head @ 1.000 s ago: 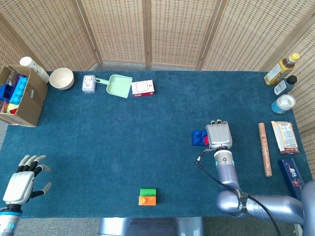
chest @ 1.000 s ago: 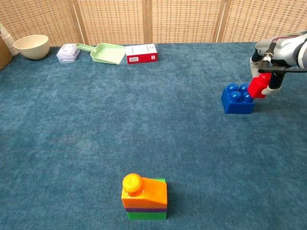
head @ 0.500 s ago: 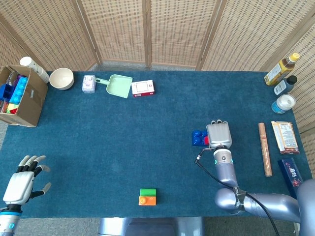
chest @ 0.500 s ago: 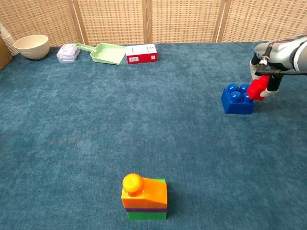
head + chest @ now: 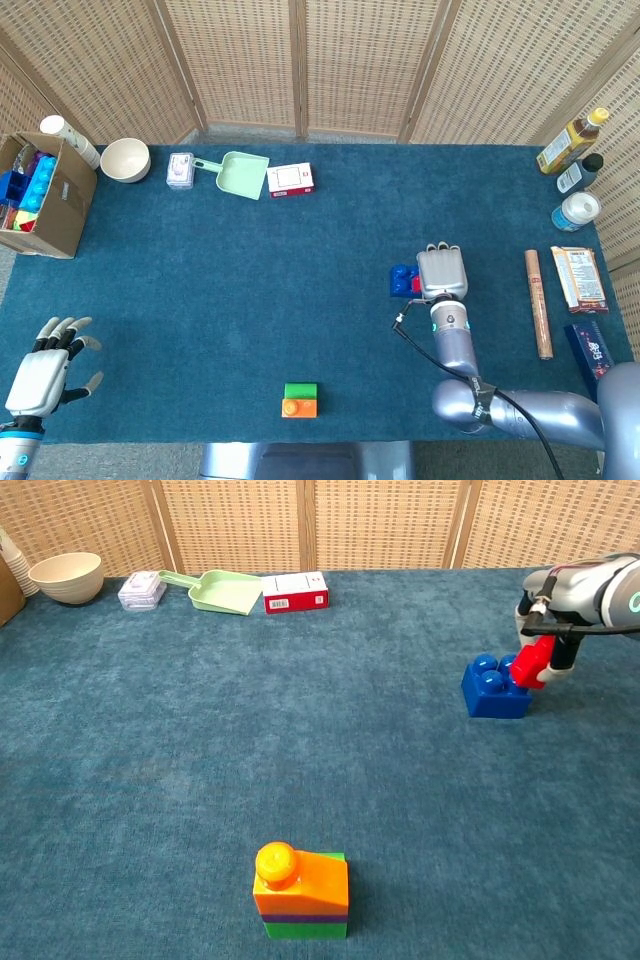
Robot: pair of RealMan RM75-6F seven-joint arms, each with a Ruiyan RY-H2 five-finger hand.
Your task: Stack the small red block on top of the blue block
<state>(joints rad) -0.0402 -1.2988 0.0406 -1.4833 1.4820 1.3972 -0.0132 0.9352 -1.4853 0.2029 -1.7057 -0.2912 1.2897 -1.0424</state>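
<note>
The blue block (image 5: pixel 493 687) sits on the blue cloth at the right; in the head view the blue block (image 5: pixel 402 280) peeks out left of my right hand (image 5: pixel 442 272). My right hand (image 5: pixel 560 600) holds the small red block (image 5: pixel 531 662), tilted, over the blue block's right edge and touching its studs. In the head view only a sliver of the red block (image 5: pixel 416 286) shows beside the hand. My left hand (image 5: pixel 45 365) hovers open at the near left, far from both blocks.
An orange, purple and green block stack (image 5: pixel 300 890) stands near the front. A bowl (image 5: pixel 125 159), clear box (image 5: pixel 180 169), green scoop (image 5: pixel 239 174) and red-white carton (image 5: pixel 291 179) line the back. A cardboard box (image 5: pixel 38 195) is at left; bottles (image 5: pixel 575 170), a roll (image 5: pixel 538 303) and packets at right.
My right hand has shifted slightly left and down with the red block, bringing it further over the blue block. The left hand has stayed still.
</note>
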